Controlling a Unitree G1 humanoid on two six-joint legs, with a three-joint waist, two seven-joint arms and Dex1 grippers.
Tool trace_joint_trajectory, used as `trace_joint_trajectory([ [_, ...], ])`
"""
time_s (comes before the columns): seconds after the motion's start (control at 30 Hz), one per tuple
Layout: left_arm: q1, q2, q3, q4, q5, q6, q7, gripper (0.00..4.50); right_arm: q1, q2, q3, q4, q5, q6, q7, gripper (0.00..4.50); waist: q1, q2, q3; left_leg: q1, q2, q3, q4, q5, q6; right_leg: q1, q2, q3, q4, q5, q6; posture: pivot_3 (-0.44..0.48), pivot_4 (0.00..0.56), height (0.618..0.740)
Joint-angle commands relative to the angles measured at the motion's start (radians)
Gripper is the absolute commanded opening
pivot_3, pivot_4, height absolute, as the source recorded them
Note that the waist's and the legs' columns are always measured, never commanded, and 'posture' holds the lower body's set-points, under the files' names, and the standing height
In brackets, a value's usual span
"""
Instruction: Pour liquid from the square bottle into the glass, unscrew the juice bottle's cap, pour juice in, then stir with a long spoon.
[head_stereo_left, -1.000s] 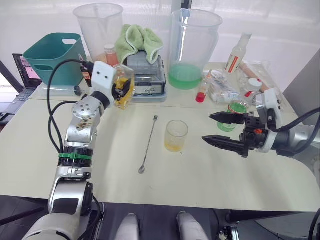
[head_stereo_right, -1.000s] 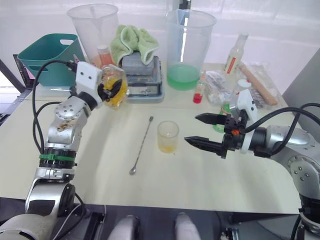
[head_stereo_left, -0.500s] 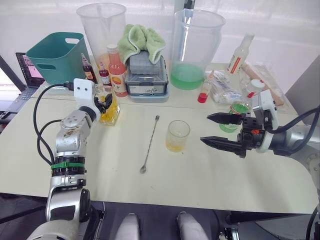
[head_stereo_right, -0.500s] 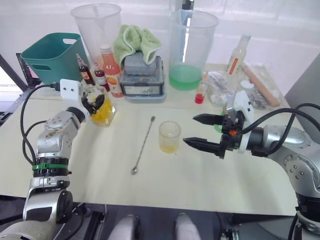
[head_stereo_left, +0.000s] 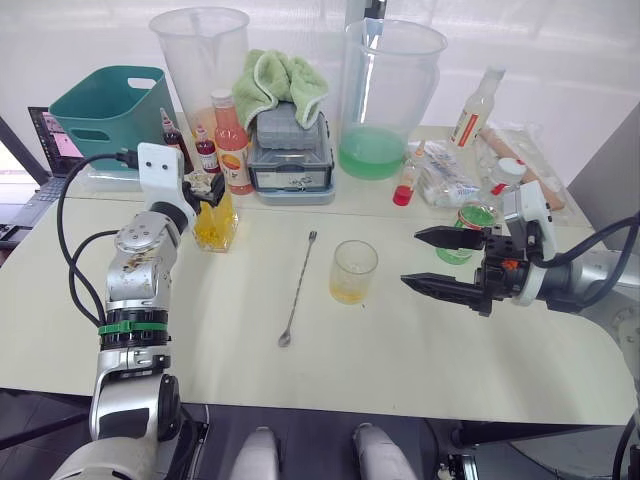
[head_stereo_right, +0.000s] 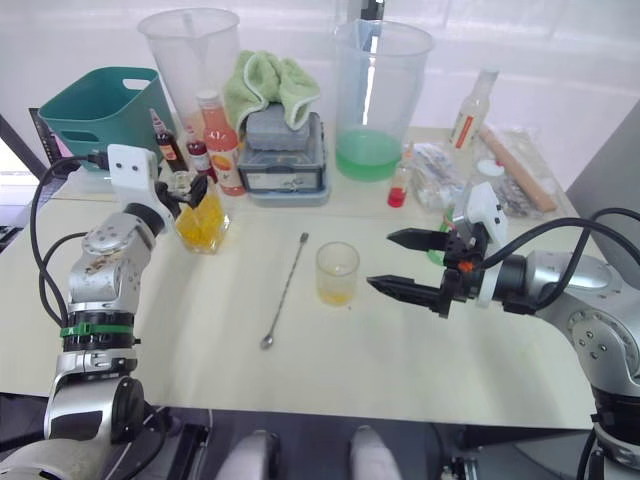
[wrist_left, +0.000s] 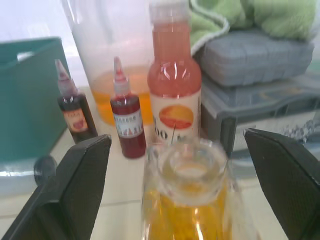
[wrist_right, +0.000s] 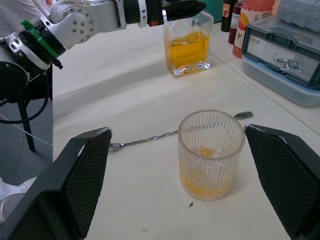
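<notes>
Cream desk (head_stereo_left: 420, 360) against a white wall. Back row: teal bin (head_stereo_left: 105, 110), two large clear pitchers, one with green liquid (head_stereo_left: 385, 95), a grey case (head_stereo_left: 292, 155) with a green towel (head_stereo_left: 280, 78) on top.

Square bottle (head_stereo_left: 216, 218) stands upright on the desk, left side, just in front of the tall orange-pink bottle (head_stereo_left: 233, 145) and two small dark red bottles (wrist_left: 127, 120). Yellow liquid inside, neck open. Left pincer (head_stereo_left: 208, 190) sits at the bottle's neck, fingers spread wide on either side of it; in the left wrist view the fingers stand apart from the glass, no contact seen.

Glass (head_stereo_left: 353, 271) at desk centre, upright, a little yellow liquid in the bottom. Long spoon (head_stereo_left: 297, 290) lies flat just left of the glass, bowl toward the robot, not touching it.

Right pincer (head_stereo_left: 437, 262) hovers right of the glass, fingers wide apart, holding nothing, tips pointing at the glass. Juice bottle (head_stereo_left: 476, 222) stands behind the right pincer, partly hidden; cap cannot be made out.
</notes>
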Motion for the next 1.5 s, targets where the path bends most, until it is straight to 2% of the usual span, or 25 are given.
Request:
trace_joint_trajectory([
  [0.03,-0.063,0.019,0.013,-0.09,-0.012,-0.045,0.004,4.48,-0.016,-0.006,-0.025,-0.019,0.01,-0.003,-0.002,4.5,0.001,0.0,0.0,0.0,0.0,0.0,0.0,0.0,0.0,0.0,0.0,0.0,0.0,0.0,0.0,0.0,0.15,0.728],
  [0.17,-0.123,0.028,0.0,-0.12,-0.022,-0.041,-0.018,4.48,-0.019,-0.007,-0.028,-0.021,0.015,0.0,-0.006,4.5,0.0,0.0,0.0,0.0,0.0,0.0,0.0,0.0,0.0,0.0,0.0,0.0,0.0,0.0,0.0,0.0,0.15,0.728],
  [0.3,-0.17,0.066,-0.061,-0.221,-0.154,0.163,-0.213,4.48,-0.017,-0.004,-0.033,-0.018,0.025,0.003,-0.011,4.5,-0.003,0.0,0.0,0.0,0.0,0.0,0.0,0.0,0.0,0.0,0.0,0.0,0.0,0.0,0.0,0.0,0.15,0.728],
  [0.4,-0.142,0.105,-0.067,-0.288,-0.221,0.273,-0.284,4.48,-0.014,-0.001,-0.036,-0.015,0.024,0.0,-0.019,4.5,-0.005,0.0,0.0,0.0,0.0,0.0,0.0,0.0,0.0,0.0,0.0,0.0,0.0,0.0,0.0,0.0,0.15,0.728],
  [0.53,-0.035,0.169,-0.058,-0.38,-0.321,0.348,-0.42,4.48,0.006,0.025,-0.038,-0.023,0.02,-0.012,-0.046,4.5,-0.018,0.0,0.0,0.002,0.001,0.0,0.0,0.0,0.0,0.0,0.001,0.0,0.0,0.0,0.0,0.0,0.15,0.728],
  [0.67,0.105,0.259,-0.064,-0.495,-0.364,0.384,-0.513,4.48,0.054,0.039,-0.052,-0.035,-0.006,-0.036,-0.058,4.5,-0.028,0.0,0.0,0.001,0.002,0.0,-0.001,0.0,0.0,0.0,0.001,0.0,0.0,0.0,0.0,0.0,0.15,0.728],
  [0.77,0.21,0.344,-0.082,-0.522,-0.299,0.312,-0.562,4.48,0.09,0.049,-0.063,-0.047,-0.026,-0.061,-0.066,4.5,-0.028,0.0,0.0,0.001,0.002,0.0,-0.001,0.0,0.0,0.0,0.001,0.0,0.0,0.0,0.0,0.0,0.15,0.728],
  [0.9,0.292,0.337,0.007,-0.531,-0.344,0.243,-0.577,4.48,0.127,0.06,-0.088,-0.06,-0.046,-0.089,-0.081,4.5,-0.023,0.0,0.0,0.001,0.002,0.001,0.0,0.0,0.0,0.0,0.001,0.0,0.0,-0.002,0.003,0.0,0.15,0.728],
  [1.03,0.367,0.351,0.073,-0.502,-0.42,0.254,-0.652,4.48,0.209,0.067,-0.124,-0.052,-0.11,-0.144,-0.097,4.5,-0.021,0.0,0.0,0.001,0.002,0.001,0.0,0.0,0.0,0.001,0.001,0.0,-0.001,-0.003,0.003,0.0,0.15,0.728],
  [1.13,0.491,0.367,0.12,-0.432,-0.441,0.182,-0.786,4.48,0.286,0.088,-0.174,0.002,-0.075,-0.106,-0.108,4.5,-0.025,0.0,0.0,0.002,0.002,0.001,-0.001,0.0,0.0,0.0,0.001,0.0,-0.001,-0.003,0.002,0.0,0.15,0.728],
  [1.2,0.565,0.377,0.135,-0.352,-0.408,0.081,-0.866,4.48,0.337,0.105,-0.202,0.045,-0.08,-0.106,-0.111,4.5,-0.029,0.0,0.0,0.003,0.003,0.002,-0.001,0.0,0.0,0.001,0.001,0.0,-0.001,-0.004,0.001,0.0,0.15,0.728],
  [1.3,0.589,0.381,0.16,-0.214,-0.382,-0.001,-0.893,4.48,0.419,0.134,-0.24,0.098,-0.12,-0.161,-0.097,4.5,-0.026,0.0,0.0,0.003,0.004,0.003,-0.002,0.0,0.0,0.0,0.002,0.0,0.0,-0.005,-0.001,0.0,0.15,0.728],
  [1.4,0.612,0.391,0.182,-0.079,-0.35,-0.099,-0.925,4.48,0.502,0.173,-0.296,0.197,-0.178,-0.251,-0.083,4.5,-0.022,0.0,0.0,0.004,0.004,0.003,-0.001,0.0,0.0,0.001,0.002,0.0,-0.001,-0.007,0.004,0.0,0.15,0.728],
  [1.5,0.627,0.401,0.181,-0.004,-0.328,-0.157,-0.953,4.48,0.558,0.189,-0.325,0.243,-0.211,-0.316,-0.055,4.5,-0.021,0.0,0.0,0.004,0.004,0.004,-0.001,0.0,0.0,0.001,0.002,0.0,-0.001,-0.007,0.004,0.0,0.15,0.728],
])
